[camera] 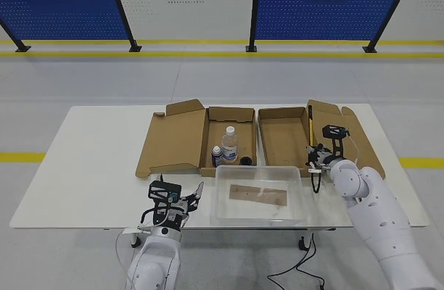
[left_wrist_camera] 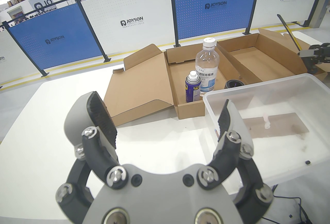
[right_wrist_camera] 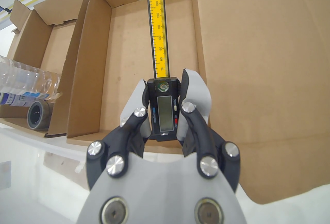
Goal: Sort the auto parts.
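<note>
My right gripper (right_wrist_camera: 163,85) is shut on the display head of a digital caliper (right_wrist_camera: 157,23), whose yellow scale reaches over the right cardboard box (right_wrist_camera: 134,60). From above, the caliper (camera: 310,134) runs along that box's right wall (camera: 284,138), with the right gripper (camera: 316,156) at its near end. The left cardboard box (camera: 207,138) holds a clear bottle (camera: 229,143), a blue spray can (camera: 216,155) and a small black cylinder (camera: 246,161). My left gripper (left_wrist_camera: 165,116) stands open and empty over the table's front, left of the clear plastic bin (left_wrist_camera: 283,96).
The clear bin (camera: 220,190) sits in front of the two boxes with a brown patch on its floor. Both boxes' lids lie flat outward on the white table (camera: 91,167). Blue and white fence panels stand behind the table.
</note>
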Controlling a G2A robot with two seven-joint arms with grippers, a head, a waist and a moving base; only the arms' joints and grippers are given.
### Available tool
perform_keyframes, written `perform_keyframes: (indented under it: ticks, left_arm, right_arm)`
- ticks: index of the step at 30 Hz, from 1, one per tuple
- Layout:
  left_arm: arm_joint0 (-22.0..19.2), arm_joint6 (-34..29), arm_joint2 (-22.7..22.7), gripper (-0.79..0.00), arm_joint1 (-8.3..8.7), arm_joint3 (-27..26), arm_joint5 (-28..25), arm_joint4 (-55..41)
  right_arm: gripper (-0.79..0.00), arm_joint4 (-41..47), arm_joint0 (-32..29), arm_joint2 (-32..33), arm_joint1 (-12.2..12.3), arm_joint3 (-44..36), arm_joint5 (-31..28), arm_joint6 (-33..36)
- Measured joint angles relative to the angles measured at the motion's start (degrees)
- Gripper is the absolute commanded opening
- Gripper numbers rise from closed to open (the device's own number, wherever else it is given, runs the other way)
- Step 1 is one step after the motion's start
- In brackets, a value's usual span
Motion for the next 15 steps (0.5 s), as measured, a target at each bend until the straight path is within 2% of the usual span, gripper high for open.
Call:
perform_keyframes:
  ticks: [2, 5, 15]
  left_arm:
    - [0.0, 0.0, 0.0, 0.0, 0.0, 0.0, 0.0, 0.0]
    - [0.0, 0.0, 0.0, 0.0, 0.0, 0.0, 0.0, 0.0]
    - [0.0, 0.0, 0.0, 0.0, 0.0, 0.0, 0.0, 0.0]
  right_arm:
    - [-0.606, -0.12, -0.05, 0.05, -0.04, -0.07, -0.34, 0.03]
    - [-0.582, -0.48, -0.26, 0.15, -0.05, -0.52, -0.58, 0.2]
    - [-0.471, -0.58, -1.01, 1.04, -0.03, -1.02, -1.57, 0.93]
